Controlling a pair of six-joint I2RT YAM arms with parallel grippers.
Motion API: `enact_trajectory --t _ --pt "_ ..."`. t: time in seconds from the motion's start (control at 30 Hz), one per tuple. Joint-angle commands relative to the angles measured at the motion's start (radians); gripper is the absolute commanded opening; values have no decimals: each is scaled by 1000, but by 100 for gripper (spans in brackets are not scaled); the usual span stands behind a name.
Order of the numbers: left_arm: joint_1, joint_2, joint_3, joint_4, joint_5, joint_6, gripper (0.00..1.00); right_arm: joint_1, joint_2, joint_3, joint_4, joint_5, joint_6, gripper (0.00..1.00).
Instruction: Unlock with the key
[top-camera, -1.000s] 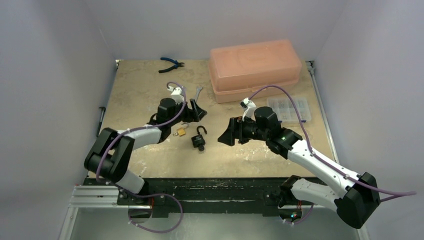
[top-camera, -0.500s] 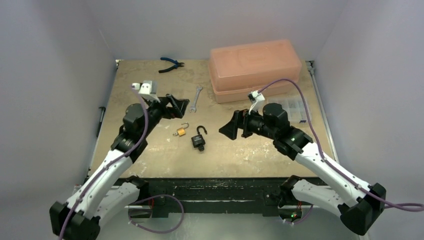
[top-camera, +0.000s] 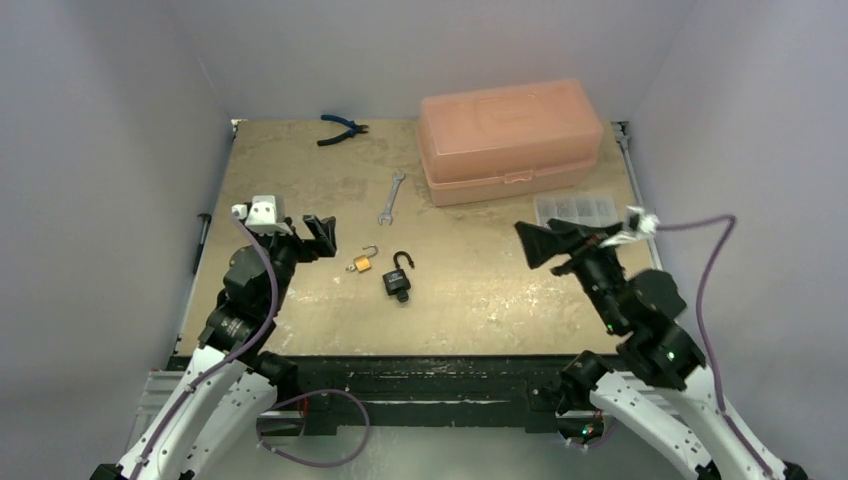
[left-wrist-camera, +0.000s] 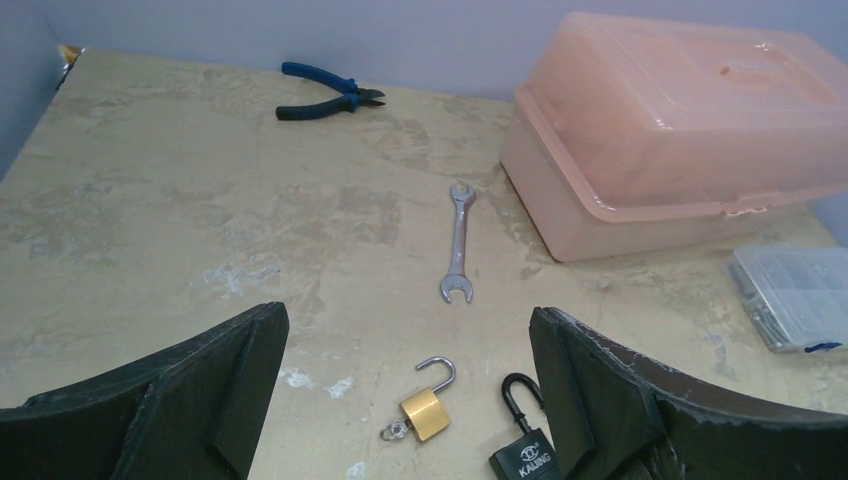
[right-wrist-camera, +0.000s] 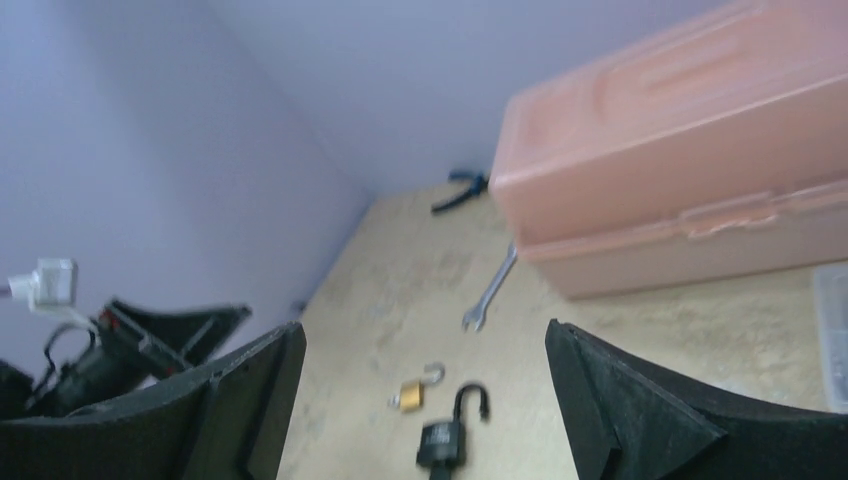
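Observation:
Two padlocks lie on the table with their shackles swung open. The small brass padlock (top-camera: 362, 263) (left-wrist-camera: 425, 411) (right-wrist-camera: 408, 396) has a silvery key (left-wrist-camera: 392, 432) in its underside. Just to its right lies the black padlock (top-camera: 398, 280) (left-wrist-camera: 524, 458) (right-wrist-camera: 444, 441). My left gripper (top-camera: 318, 238) (left-wrist-camera: 405, 318) hovers open to the left of the locks, holding nothing. My right gripper (top-camera: 545, 245) (right-wrist-camera: 425, 338) hangs open well to the right of them, also with nothing in it.
A silver wrench (top-camera: 390, 197) (left-wrist-camera: 456, 240) lies beyond the locks. Blue-handled pliers (top-camera: 341, 128) (left-wrist-camera: 325, 90) rest at the far edge. A pink plastic box (top-camera: 510, 138) (left-wrist-camera: 680, 120) stands at the back right, with a clear parts organiser (top-camera: 575, 207) in front of it.
Both arms have risen and moved outward from the padlocks, and their jaws have spread wider. The padlocks have stayed where they were.

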Motion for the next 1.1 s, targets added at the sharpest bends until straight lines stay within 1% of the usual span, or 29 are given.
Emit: enact_trajectory --t 0.0,0.1,0.17,0.23,0.47,0.7,0.83,1.07 --pt "6 12 14 -6 -29 31 99 -5 -187 -94 66 261 41 99" --pt "6 24 26 -20 -23 36 99 -5 -260 -95 -31 390 138 99" --pt "5 24 27 -20 -29 41 99 -4 -288 -92 -101 447 216 99" --pt "6 22 26 -17 -43 43 99 -4 -305 -92 -148 471 267 99" --pt "6 16 32 -28 -91 48 99 -5 -294 -83 -270 533 347 99" --pt "6 10 33 -40 -139 53 99 -5 -268 -94 -301 560 392 99" --pt "6 13 35 -44 -141 51 99 -4 -252 -101 -315 569 425 99" --pt "6 22 38 -48 -141 53 99 -4 -224 -119 -304 567 436 99"
